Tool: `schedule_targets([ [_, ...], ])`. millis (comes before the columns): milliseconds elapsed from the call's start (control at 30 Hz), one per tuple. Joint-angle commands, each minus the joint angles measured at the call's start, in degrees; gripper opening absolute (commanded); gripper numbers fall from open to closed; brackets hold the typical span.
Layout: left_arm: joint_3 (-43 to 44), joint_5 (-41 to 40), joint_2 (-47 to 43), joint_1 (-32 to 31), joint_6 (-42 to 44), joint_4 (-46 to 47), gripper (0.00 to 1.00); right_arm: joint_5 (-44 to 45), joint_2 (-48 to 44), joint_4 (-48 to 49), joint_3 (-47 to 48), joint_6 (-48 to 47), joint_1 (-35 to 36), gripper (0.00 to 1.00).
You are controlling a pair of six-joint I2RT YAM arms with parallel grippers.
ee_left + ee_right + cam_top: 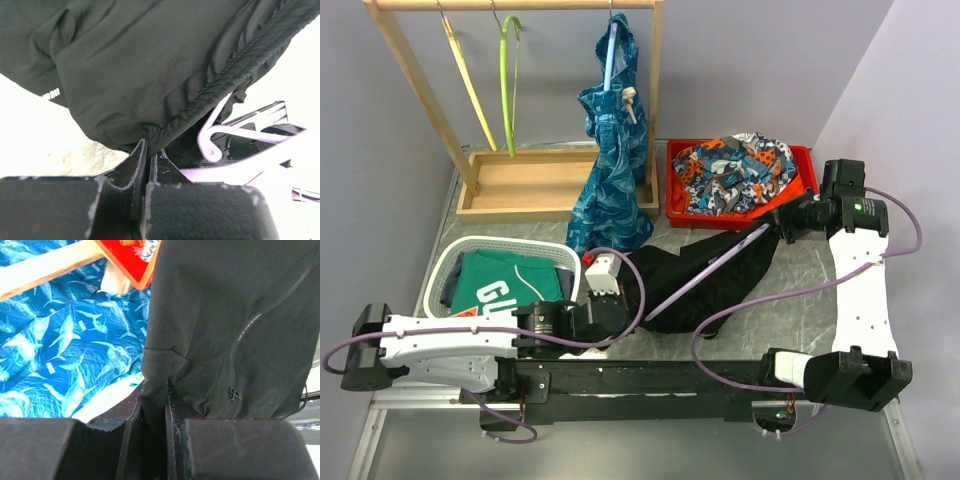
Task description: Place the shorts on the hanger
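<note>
At either end, left fingers (131, 167) and right fingers (176, 415) pinch the shorts (665, 272).

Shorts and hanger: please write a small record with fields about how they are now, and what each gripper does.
shorts: black, stretched between the two grippers
hanger: lavender, slantwise across the shorts in the top view
left gripper: shut on the stitched edge of the shorts
right gripper: shut on a fold at the other end
behind: teal garment on wooden rack; red bin of patterned clothes
</note>
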Motion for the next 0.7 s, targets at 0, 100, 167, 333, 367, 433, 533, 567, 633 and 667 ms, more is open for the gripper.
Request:
schedule_targets([
  [0, -0.2, 1.1, -2.7, -1.1, 1.3, -23.5, 0.01, 12.5, -1.7, 13.7, 5.2, -0.6, -4.9, 0.00],
  [100, 0.4, 3.9, -4.1, -1.2, 4.1, -24.0, 0.01, 13.0, -2.2, 13.8, 4.7, -0.5, -5.8, 0.00],
  [167, 1.2, 4.5, -4.8, -1.4, 4.5, -25.2, 0.01, 13.9, -2.0, 13.8, 4.8, -0.2, -6.0, 0.00],
  [333, 3.5, 7.5, -5.2, -1.8, 8.3, -26.4, 0.01, 17.3, -4.0, 14.9, 3.4, 0.9, -6.1, 0.00],
  [367, 3.9, 7.9, -5.2, -1.9, 8.6, -26.6, 0.01, 18.1, -4.3, 14.6, 3.4, 0.9, -6.1, 0.00],
  [433, 5.3, 9.4, -5.2, -1.9, 10.4, -26.2, 0.01, 18.9, -5.1, 14.9, 2.5, 1.2, -6.1, 0.00],
  [533, 8.2, 12.3, -5.0, -2.0, 13.2, -24.8, 0.01, 21.2, -6.7, 14.7, 1.6, 1.7, -6.0, 0.00],
  [567, 9.0, 13.0, -4.9, -2.0, 13.5, -23.9, 0.01, 21.7, -7.5, 15.5, 1.0, 1.9, -5.9, 0.00],
  [633, 10.8, 15.3, -4.7, -1.9, 15.0, -22.4, 0.01, 22.6, -9.3, 16.2, -0.5, 2.2, -5.8, 0.00],
  [667, 11.2, 15.7, -4.6, -1.9, 15.5, -20.7, 0.01, 22.5, -9.7, 16.4, -1.0, 2.2, -5.7, 0.00],
])
